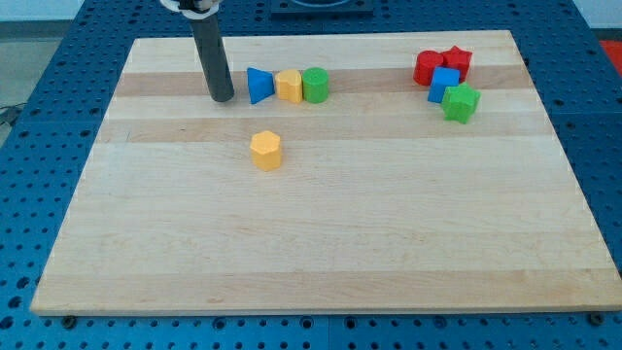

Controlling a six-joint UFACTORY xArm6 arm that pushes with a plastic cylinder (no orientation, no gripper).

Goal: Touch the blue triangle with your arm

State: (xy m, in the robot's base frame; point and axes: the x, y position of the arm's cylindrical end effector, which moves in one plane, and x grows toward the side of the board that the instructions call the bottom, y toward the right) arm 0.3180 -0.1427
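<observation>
Near the tabletop's (321, 243) top edge, my tip (223, 98) rests just left of the blue triangle (259, 86), apart from it; no claw is on this arm, only a rod.

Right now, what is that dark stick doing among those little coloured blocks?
That rod is my arm's end. My tip rests on the wooden board, just to the view's left of the blue triangle, with a narrow gap between them. The triangle heads a row with a yellow block and a green block. I mean to touch it.
</observation>
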